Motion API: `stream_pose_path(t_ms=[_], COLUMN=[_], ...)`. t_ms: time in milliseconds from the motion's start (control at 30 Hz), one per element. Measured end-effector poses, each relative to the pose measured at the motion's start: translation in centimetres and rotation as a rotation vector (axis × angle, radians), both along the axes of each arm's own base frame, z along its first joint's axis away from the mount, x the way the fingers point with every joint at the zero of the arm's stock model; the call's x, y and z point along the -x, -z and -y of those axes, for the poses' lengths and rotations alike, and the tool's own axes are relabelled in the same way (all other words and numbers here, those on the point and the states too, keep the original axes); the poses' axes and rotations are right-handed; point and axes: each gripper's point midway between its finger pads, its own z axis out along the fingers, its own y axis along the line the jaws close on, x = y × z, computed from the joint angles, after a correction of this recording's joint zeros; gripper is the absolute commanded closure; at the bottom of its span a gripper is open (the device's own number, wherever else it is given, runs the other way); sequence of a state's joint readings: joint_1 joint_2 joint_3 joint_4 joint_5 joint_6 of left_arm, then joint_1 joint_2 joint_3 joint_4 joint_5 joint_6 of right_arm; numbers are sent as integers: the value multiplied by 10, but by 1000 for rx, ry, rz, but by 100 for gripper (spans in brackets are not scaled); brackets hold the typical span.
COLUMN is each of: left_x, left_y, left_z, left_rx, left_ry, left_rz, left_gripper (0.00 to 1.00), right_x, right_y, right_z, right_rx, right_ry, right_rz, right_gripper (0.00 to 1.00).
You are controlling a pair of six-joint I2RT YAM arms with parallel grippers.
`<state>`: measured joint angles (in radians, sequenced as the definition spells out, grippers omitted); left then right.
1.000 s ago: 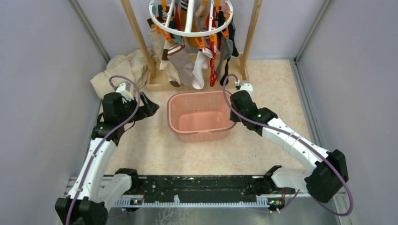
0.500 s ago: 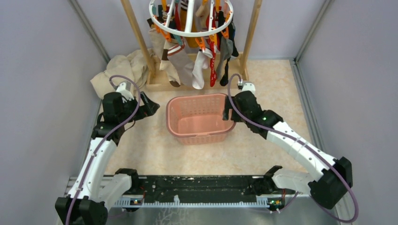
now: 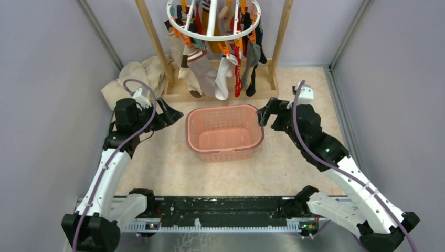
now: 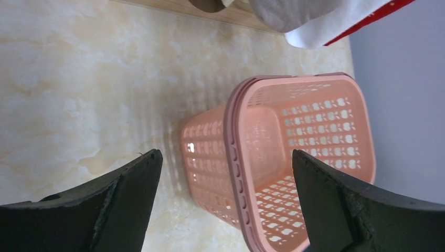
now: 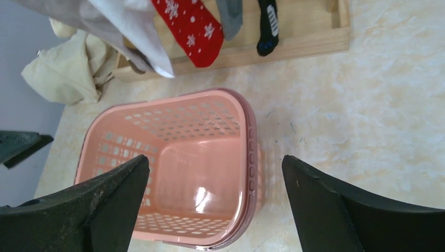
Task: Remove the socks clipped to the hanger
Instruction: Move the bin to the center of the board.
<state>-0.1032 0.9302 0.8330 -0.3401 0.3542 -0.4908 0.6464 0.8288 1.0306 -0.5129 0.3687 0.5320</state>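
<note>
The hanger (image 3: 210,38), a white ring, hangs at the top centre of the overhead view inside a wooden frame (image 3: 153,39). The socks (image 3: 202,71) dangle from its clips with their long axes running straight down, toes ending just above the frame's base. Both tools sit lower in the frame, level with the pink basket (image 3: 224,152) on the table (image 3: 173,168) and flanking it. The left tool (image 3: 170,116) is at the basket's upper left corner and the right tool (image 3: 266,113) at its upper right, each with jaws spread wide and nothing between them. So the socks lie up-frame of both and inward, towards the centre. The right tool looks slightly nearer to the dark and red socks on the ring's right side, whose toes show at the top of its wrist view. The left tool faces the grey and white pair.
</note>
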Motion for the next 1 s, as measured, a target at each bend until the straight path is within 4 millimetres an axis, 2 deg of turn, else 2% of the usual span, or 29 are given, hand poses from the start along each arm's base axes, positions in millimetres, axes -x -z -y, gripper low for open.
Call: stream_pose_path(t_ms=[167, 267, 400, 500, 633, 733, 867, 1000], left_x=[-3, -2, 13, 28, 44, 46, 43, 45], left_y=[-12, -25, -40, -50, -35, -25, -28, -43], left_z=[16, 20, 20, 18, 16, 14, 10, 13], left_rx=[49, 63, 87, 106, 144, 150, 124, 115], left_ry=[81, 105, 103, 94, 69, 51, 36, 70], left_rz=[-14, 13, 67, 135, 171, 151, 152, 210], left_gripper=[1, 1, 1, 1, 1, 1, 1, 1], right_x=[9, 12, 20, 20, 15, 10, 7, 13], right_y=[29, 35, 42, 54, 75, 87, 87, 65], right_z=[-14, -16, -13, -13, -18, -21, -20, -26], right_rx=[44, 87, 107, 113, 116, 117, 91, 31], right_ry=[-110, -157, -193, -198, -188, -170, -139, -184], right_rz=[-54, -49, -17, -17, -63, -104, -117, -45], right_gripper=[2, 3, 5, 3, 1, 2, 2, 2])
